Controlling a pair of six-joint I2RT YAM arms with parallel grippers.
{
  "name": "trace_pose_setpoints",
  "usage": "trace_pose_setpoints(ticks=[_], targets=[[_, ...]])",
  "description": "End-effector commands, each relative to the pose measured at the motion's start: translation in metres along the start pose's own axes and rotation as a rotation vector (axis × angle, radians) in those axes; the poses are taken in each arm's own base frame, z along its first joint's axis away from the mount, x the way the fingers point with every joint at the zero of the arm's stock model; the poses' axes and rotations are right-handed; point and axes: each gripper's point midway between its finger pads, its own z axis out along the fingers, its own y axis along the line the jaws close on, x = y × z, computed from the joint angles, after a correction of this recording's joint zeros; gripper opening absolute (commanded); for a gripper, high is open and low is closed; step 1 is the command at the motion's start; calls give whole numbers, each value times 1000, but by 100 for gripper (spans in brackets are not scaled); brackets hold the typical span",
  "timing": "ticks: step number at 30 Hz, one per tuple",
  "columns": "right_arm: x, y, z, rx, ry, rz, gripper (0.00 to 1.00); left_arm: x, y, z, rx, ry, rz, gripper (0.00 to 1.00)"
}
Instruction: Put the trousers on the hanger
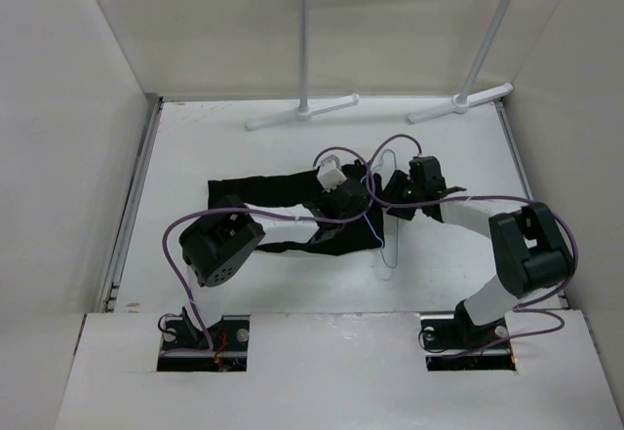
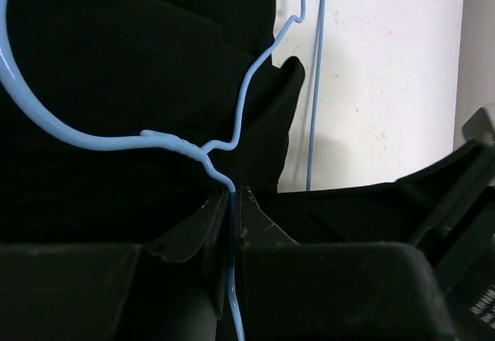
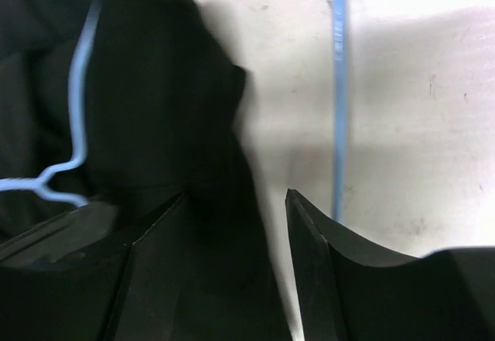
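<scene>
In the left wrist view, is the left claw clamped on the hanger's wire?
Yes, the left claw is pinched shut on the thin wire of the hanger, which is held over the black trousers.

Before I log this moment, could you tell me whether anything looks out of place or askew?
The hanger is held up off the table at a tilt, partly over the rumpled black trousers, not hanging; the left gripper pinches its wire by the neck. Nothing looks spilled or damaged.

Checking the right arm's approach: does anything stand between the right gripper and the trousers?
Nothing visible does. The open right gripper hangs over the edge of the trousers, dark fabric showing between its fingers. The hanger wire runs to one side.
</scene>
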Motion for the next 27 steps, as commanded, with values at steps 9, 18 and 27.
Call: trace_pose_setpoints(ticks=[9,18,27], targets=[[8,32,16,-185,15,41,19,-12,1,-6,15,-37,-25,2],[-14,44,-38,-235,-101,87,9,-50,15,-16,-9,-115,44,2],[-29,47,-67,-257,-172,119,6,-73,44,-28,-66,-154,160,3]])
